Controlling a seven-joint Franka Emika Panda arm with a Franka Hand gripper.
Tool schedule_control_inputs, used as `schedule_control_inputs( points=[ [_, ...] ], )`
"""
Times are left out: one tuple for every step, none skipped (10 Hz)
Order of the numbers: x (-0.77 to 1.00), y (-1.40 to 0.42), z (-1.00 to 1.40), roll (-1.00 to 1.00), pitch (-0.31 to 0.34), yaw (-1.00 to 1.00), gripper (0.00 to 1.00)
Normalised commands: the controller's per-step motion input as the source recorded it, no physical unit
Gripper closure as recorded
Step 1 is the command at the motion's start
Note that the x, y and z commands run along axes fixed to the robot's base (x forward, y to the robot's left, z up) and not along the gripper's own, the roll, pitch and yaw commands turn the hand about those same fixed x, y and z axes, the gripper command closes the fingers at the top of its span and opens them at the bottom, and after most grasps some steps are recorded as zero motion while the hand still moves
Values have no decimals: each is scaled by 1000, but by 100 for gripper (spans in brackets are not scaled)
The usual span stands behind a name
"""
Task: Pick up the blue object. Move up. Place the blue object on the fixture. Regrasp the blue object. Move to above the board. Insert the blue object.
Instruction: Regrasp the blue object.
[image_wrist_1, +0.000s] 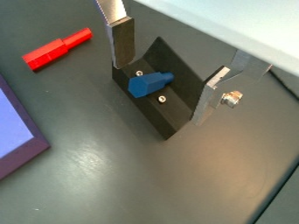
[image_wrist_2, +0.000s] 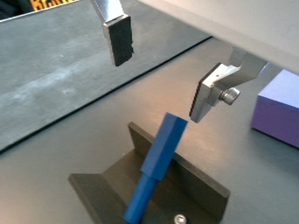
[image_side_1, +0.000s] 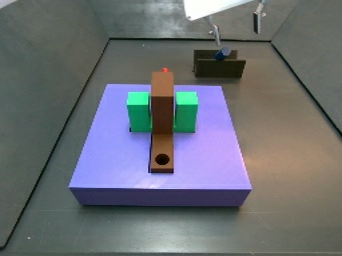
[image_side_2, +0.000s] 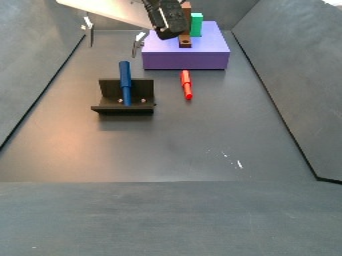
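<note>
The blue object (image_side_2: 126, 82) is a thin bright-blue peg that stands leaning in the notch of the dark fixture (image_side_2: 124, 104). It also shows in a side view (image_side_1: 221, 54) and in both wrist views (image_wrist_1: 149, 83) (image_wrist_2: 158, 166). My gripper (image_side_2: 115, 40) hangs above the peg, open and empty. Its fingers (image_wrist_1: 121, 44) stand wide apart on either side of the peg's top and do not touch it (image_wrist_2: 167, 66). The lavender board (image_side_1: 160, 170) carries two green blocks (image_side_1: 139, 111) and a brown bar (image_side_1: 163, 120) with a round hole.
A small red piece (image_side_2: 186, 84) lies on the floor between the fixture and the board; it also shows in a wrist view (image_wrist_1: 59, 48). Grey walls enclose the floor on all sides. The board's corner (image_wrist_2: 281, 109) lies close to the fixture.
</note>
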Motion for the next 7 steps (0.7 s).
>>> schedule_control_inputs(
  points=[
    [203,0,120,1000,129,246,0],
    [189,0,77,1000,234,291,0],
    [137,0,86,1000,294,283,0],
    [54,0,106,1000,360,274,0],
    [80,-163,189,1000,277,157,0],
    [29,-257,177,1000,151,129,0],
    [0,-234,177,1000,163,120,0]
  ],
)
